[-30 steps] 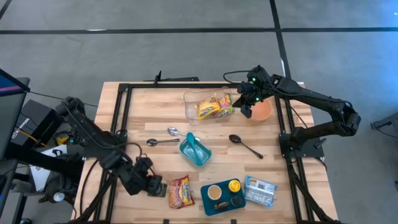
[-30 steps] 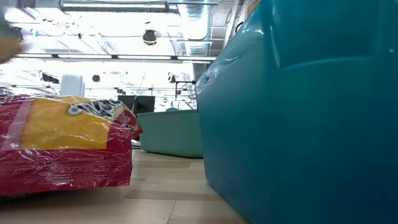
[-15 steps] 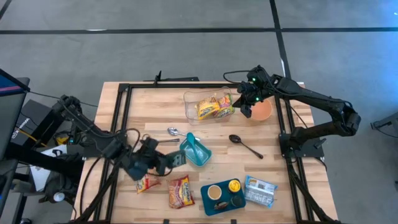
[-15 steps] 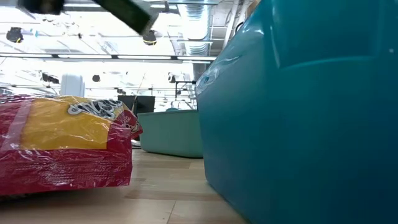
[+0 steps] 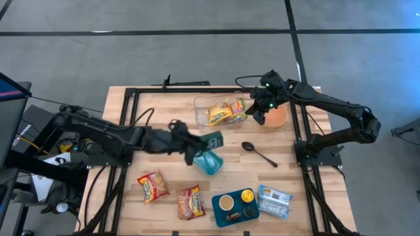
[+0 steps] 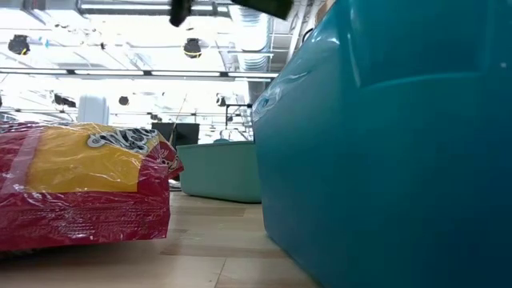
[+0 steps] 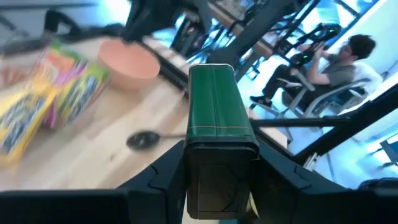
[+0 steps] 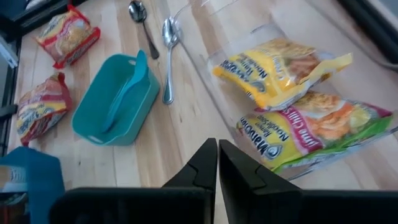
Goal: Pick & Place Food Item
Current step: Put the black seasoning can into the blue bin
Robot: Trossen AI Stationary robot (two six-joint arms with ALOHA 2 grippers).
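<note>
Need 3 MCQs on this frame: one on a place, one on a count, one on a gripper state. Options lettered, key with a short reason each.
1. Where is the left gripper?
A. Above the teal basket
B. Over the orange bowl
C. Off the table

2. How many red noodle packets lie loose on the table?
A. One
B. Two
C. Four

3. What is the left gripper doing?
A. Hanging open, empty
B. Shut on nothing
C. Holding a green box

Key:
1 A, the high view shows it at the basket's far edge.
2 B, two lie side by side, the second nearer the tray.
3 C, the left wrist view shows the box between the fingers.
</note>
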